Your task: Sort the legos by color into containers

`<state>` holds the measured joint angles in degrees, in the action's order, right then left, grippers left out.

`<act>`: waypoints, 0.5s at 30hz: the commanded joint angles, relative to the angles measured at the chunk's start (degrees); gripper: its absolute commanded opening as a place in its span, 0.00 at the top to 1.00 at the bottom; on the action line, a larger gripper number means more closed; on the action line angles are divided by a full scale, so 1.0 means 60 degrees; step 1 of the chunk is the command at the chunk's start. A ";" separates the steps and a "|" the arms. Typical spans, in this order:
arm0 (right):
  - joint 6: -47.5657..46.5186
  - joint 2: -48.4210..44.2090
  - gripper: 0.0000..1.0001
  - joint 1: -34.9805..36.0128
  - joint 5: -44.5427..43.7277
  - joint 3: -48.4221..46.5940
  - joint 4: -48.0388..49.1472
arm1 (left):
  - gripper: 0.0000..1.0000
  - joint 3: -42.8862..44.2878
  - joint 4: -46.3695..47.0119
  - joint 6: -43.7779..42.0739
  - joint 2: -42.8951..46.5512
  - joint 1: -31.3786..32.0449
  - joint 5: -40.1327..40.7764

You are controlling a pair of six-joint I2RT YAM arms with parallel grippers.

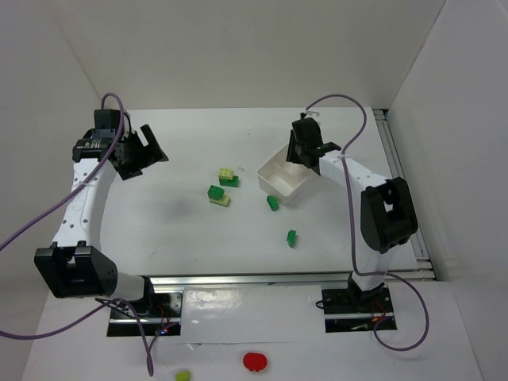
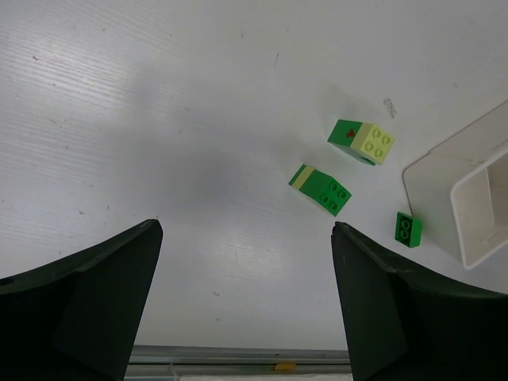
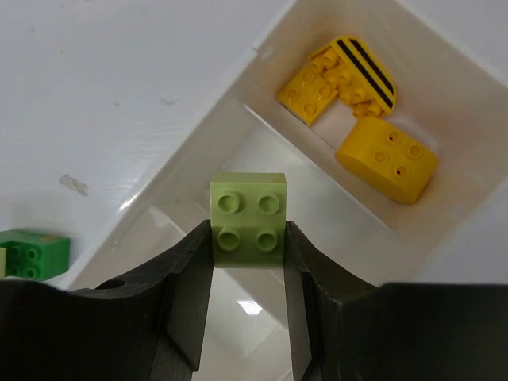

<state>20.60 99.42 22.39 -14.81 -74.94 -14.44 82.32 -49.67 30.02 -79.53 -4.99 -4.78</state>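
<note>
My right gripper is shut on a pale lime-green lego, held studs-up over the middle compartment of the white tray. The far compartment holds orange-yellow legos, one with black stripes. In the top view the right gripper hangs over the tray at back right. My left gripper stands open and empty at far left. On the table lie a green-and-lime stack, a green-and-yellow stack and a dark green lego.
Another dark green lego lies nearer the front edge. A flat red round thing and a lime lego lie off the table in front of the arm bases. White walls close in the table on three sides.
</note>
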 commanded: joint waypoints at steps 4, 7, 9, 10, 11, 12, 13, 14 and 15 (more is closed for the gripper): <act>0.0405 0.0569 0.53 -0.0158 0.0036 -0.0431 0.0105 | 0.03 0.0225 0.0163 -0.0096 0.0012 0.0027 -0.0098; 0.0405 0.0686 0.39 -0.0158 -0.0052 -0.0518 0.0106 | 0.03 0.0225 0.0163 -0.0096 -0.0076 0.0027 -0.0098; 0.0318 0.0686 0.28 -0.0158 -0.0052 -0.0621 0.0106 | 0.03 0.0225 0.0163 -0.0096 -0.0076 0.0027 -0.0098; 0.0317 0.0686 0.25 -0.0158 -0.0052 -0.0621 0.0106 | 0.03 0.0225 0.0163 -0.0096 -0.0076 0.0027 -0.0098; 0.0317 0.0570 0.23 -0.0158 -0.0139 -0.0621 0.0106 | 0.03 0.0225 0.0163 -0.0096 -0.0076 0.0027 -0.0098; 0.0201 0.0569 0.23 -0.0056 -0.0270 -0.0621 0.0106 | 0.03 0.0225 0.0163 -0.0096 -0.0076 0.0027 -0.0098; 0.0199 0.0352 0.23 -0.0055 -0.0373 -0.0621 0.0106 | 0.03 0.0312 0.0163 -0.0096 -0.0076 0.0027 -0.0098; 0.0083 0.0219 0.23 0.0061 -0.0504 -0.0403 0.0106 | 0.03 0.0313 0.0163 -0.0096 -0.0076 0.0027 -0.0098; -0.0019 0.0087 0.24 0.0207 -0.0738 -0.0271 0.0106 | 0.03 0.0313 0.0163 -0.0096 -0.0076 0.0027 -0.0098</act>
<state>21.89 103.50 22.24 -15.55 -76.29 -14.90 82.37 -49.67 30.02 -79.79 -4.99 -4.80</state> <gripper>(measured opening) 0.768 0.970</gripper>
